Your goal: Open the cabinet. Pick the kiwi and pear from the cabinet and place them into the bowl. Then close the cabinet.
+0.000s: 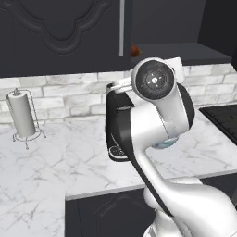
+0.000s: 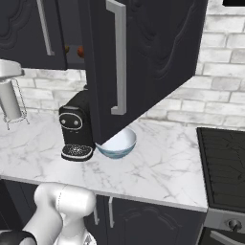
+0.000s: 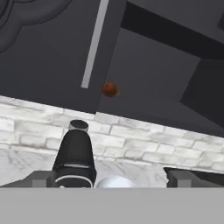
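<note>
Fingertips (image 3: 41, 178) of the tool (image 3: 111, 179) are seen first, rising at the bottom of the hand view. They are spread wide apart, and nothing is gripped between them.

Just beyond the tool and below it, the rounded rim of the bowl (image 3: 114, 181) is glimpsed on the marble worktop (image 2: 158, 167). A black coffee machine (image 3: 74, 157) is set just beside the bowl, ahead of the tool and off towards its left fingertip.

Up ahead of the tool, the cabinet (image 3: 52, 48) is found with one door swung out. From the right base view that open door is seen hanging out over the bowl, its long silver handle (image 2: 119, 57) upright, while the other door is kept shut.

Inside the cabinet, well above and beyond the tool, the kiwi (image 3: 110, 89) is spotted on the shelf floor (image 3: 144, 109), near the edge of the closed door. A second small fruit, taken for the pear (image 2: 67, 49), is made out just beside the kiwi in the right base view, though it is too small for its colour to be judged surely. Both fruits are well apart from the tool.

Farther off on the tool's left, a paper towel holder (image 1: 22, 113) is stood upright on the worktop. On the tool's right, a dark stove top (image 2: 222, 162) is set beside the worktop.
</note>
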Tool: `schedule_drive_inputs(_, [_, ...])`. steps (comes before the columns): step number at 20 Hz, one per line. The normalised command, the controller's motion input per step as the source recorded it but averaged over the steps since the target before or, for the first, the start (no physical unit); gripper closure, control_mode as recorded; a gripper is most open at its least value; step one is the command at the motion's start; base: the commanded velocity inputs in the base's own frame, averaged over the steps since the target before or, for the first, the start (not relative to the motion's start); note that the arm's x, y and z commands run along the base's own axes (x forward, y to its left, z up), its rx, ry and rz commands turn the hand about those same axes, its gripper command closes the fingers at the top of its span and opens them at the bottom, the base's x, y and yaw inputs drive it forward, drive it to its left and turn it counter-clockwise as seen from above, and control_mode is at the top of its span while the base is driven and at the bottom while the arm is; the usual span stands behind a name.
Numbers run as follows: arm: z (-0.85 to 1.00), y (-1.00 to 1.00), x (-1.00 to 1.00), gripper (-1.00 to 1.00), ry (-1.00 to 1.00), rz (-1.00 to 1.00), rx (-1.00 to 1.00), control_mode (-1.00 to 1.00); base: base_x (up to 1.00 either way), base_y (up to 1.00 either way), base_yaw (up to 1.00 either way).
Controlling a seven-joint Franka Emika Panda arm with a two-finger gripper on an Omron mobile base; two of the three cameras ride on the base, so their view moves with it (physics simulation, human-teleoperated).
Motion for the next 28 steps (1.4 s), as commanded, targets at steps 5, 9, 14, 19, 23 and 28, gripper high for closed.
schedule_drive_inputs(5, [0.25,0.14,0.53,-1.00,0.08,0.09,0.00,-1.00,0.00,0.00,0.00])
schedule_drive_inputs(9, [0.16,0.13,0.58,-1.00,0.09,0.07,0.00,-1.00,0.00,0.00,0.00])
schedule_drive_inputs(14, [0.01,0.15,0.71,-1.00,0.07,0.05,0.00,-1.00,0.00,0.00,0.00])
schedule_drive_inputs(19, [0.00,0.04,0.69,-1.00,0.00,0.03,0.00,-1.00,0.00,0.00,0.00])
schedule_drive_inputs(23, [0.00,0.01,0.70,-1.00,0.00,0.01,0.00,-1.00,0.00,0.00,0.00])
schedule_drive_inputs(28, [0.03,0.00,0.73,-1.00,0.00,0.00,0.00,-1.00,0.00,0.00,0.00])
